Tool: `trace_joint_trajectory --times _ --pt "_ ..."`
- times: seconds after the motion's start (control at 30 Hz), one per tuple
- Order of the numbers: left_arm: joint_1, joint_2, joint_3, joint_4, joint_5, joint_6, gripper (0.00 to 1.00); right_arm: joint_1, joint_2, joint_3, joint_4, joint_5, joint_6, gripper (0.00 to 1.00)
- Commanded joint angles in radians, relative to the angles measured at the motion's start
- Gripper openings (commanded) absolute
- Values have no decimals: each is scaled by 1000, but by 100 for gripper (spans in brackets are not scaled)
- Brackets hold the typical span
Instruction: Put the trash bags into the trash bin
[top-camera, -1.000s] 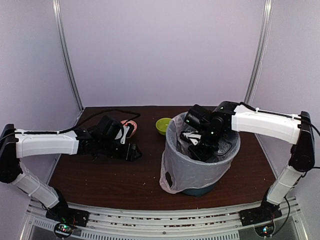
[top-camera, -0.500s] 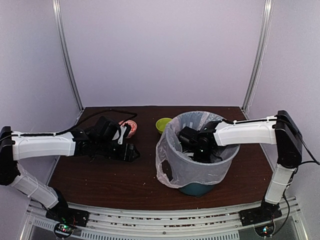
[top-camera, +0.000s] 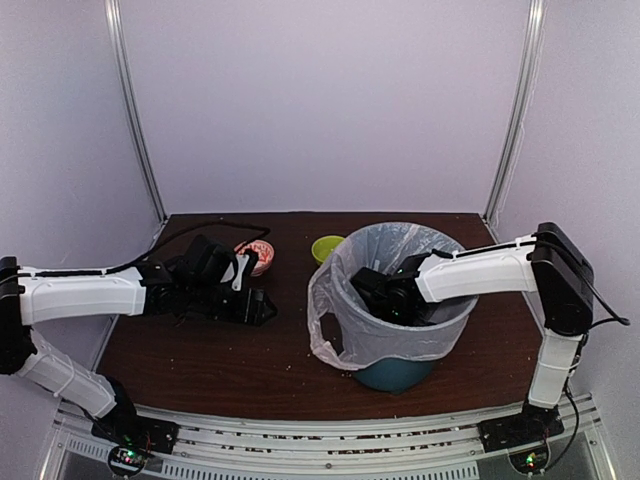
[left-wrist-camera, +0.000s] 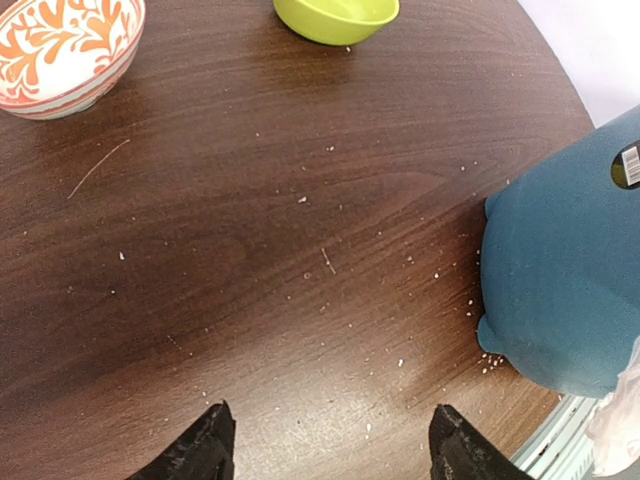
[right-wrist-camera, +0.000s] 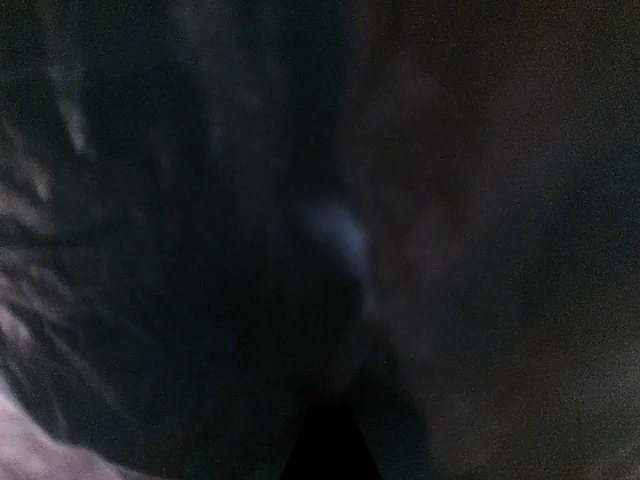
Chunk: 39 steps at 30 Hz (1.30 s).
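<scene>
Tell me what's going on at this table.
The right arm bends down into the teal trash bin, with the right claw deep inside. The wrist view there is too dark to tell whether it is open or shut. The pale-pink trash bag lines the bin, its edge draped over the rim and down the outside. The left claw hovers open and empty low over the table, near an orange-patterned bowl and a lime-green bowl.

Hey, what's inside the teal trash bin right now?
The pale-pink trash bag lines the trash bin, spilling over its rim, and the right end effector reaches down inside. The bottom is covered by both; the right wrist view is too dark to tell.
</scene>
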Motion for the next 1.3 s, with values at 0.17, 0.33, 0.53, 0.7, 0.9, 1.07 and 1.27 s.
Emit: trace_joint_trajectory --times 0.17,0.33,0.53,0.7,0.9,1.07,1.27 --pt "7 -74 12 124 44 61 68 7 44 -50 53 -18 -4 0" --pt "6 -114 13 228 134 104 69 7 46 -62 51 -16 -4 0" --pt "6 -100 20 340 288 125 69 8 -55 21 -22 35 25 0" --pt "6 -46 54 371 340 131 69 9 -140 31 -48 50 63 0" --pt "-1 39 97 416 361 124 68 9 -197 37 -87 65 82 1" --pt "-4 123 129 409 361 123 65 9 -244 88 -125 87 91 1" --pt "-4 182 128 373 328 126 64 9 -291 164 -145 101 102 2"
